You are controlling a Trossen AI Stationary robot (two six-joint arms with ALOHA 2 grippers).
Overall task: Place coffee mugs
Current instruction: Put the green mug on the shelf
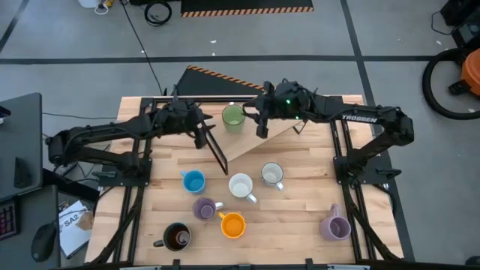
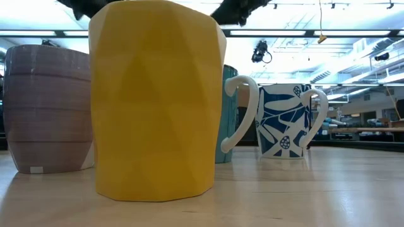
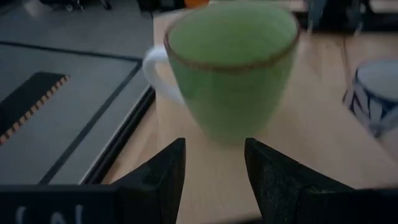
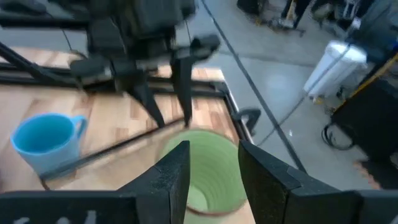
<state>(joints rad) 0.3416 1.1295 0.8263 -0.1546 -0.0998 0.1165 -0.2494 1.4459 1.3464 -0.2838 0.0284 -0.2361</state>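
Green mug [image 1: 233, 118] stands upright on a wooden board at the desk's far end, just ahead of my left gripper [image 3: 214, 163], jaws parted and empty, and just under my right gripper [image 4: 213, 167], jaws likewise apart short of its rim; I judge both are lined up for a pickup or handover. Farther off, the overhead and right wrist cameras show the blue mug [image 1: 193, 181], while the table-level camera shows only a yellow mug [image 2: 154, 101] blocking the scene.

"TROSSEN" on right arm [image 1: 358, 118]
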